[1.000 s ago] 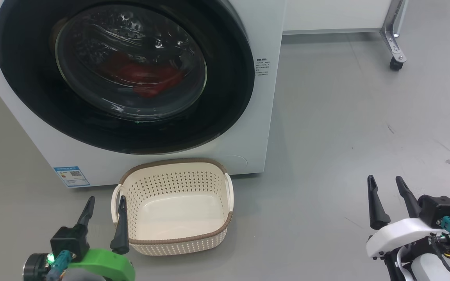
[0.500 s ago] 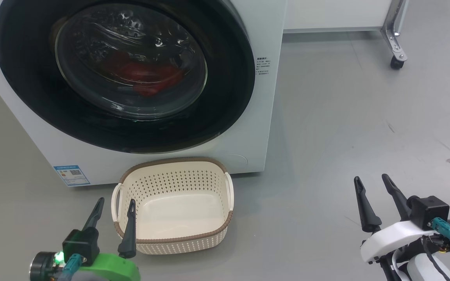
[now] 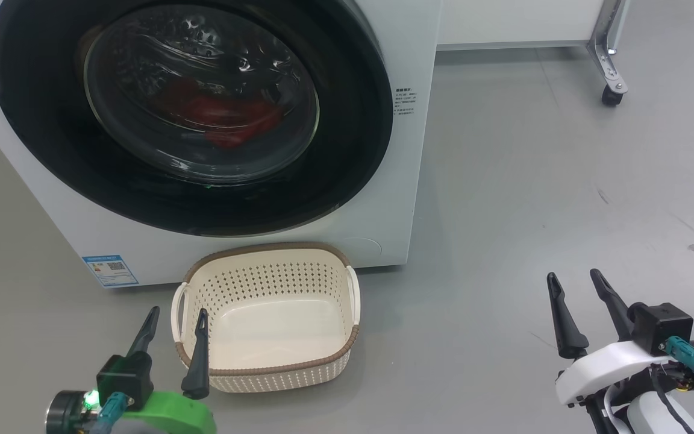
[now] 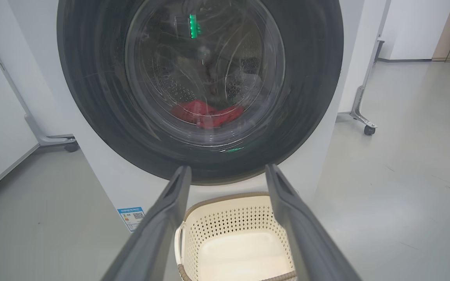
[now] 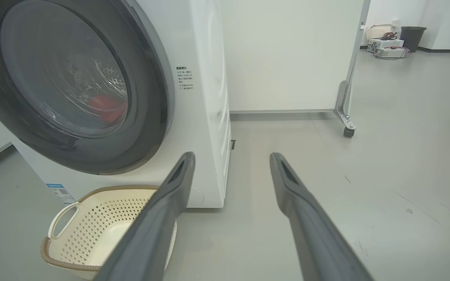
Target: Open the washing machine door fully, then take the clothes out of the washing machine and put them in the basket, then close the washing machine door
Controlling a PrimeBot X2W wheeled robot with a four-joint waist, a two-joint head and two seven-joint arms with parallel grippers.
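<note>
The left gripper (image 3: 178, 310) stands with its two dark fingers spread wide and nothing between them. The right gripper (image 3: 573, 273) is likewise spread wide and empty, over bare grey floor (image 3: 503, 211).

Just ahead of the left gripper sits the basket (image 3: 268, 248), empty, its cream handle beside the gripper's inner finger. In the head view that finger overlaps the basket's near left corner; whether it touches the rim cannot be told. In the left wrist view the basket (image 4: 225, 201) shows low between the fingers of the left gripper (image 4: 228, 168). The basket stands between this gripper and the foot of the washing machine (image 3: 395, 229). A blue sticker (image 3: 110, 271) sits on the machine's front, ahead of the left gripper's outer finger. Far ahead of the right gripper stands a metal leg on a caster (image 3: 609, 72), well apart from it.

Against a second ago, the left gripper has come inward, closer to the basket, and the right gripper has shifted slightly inward; over the last half second neither has visibly moved.

The washing machine door (image 3: 353, 120) is shut, ahead of and above the left gripper and ahead and well to the inner side of the right gripper (image 5: 233, 154). The clothes (image 3: 220, 117) lie behind its glass, a red heap low in the drum.
</note>
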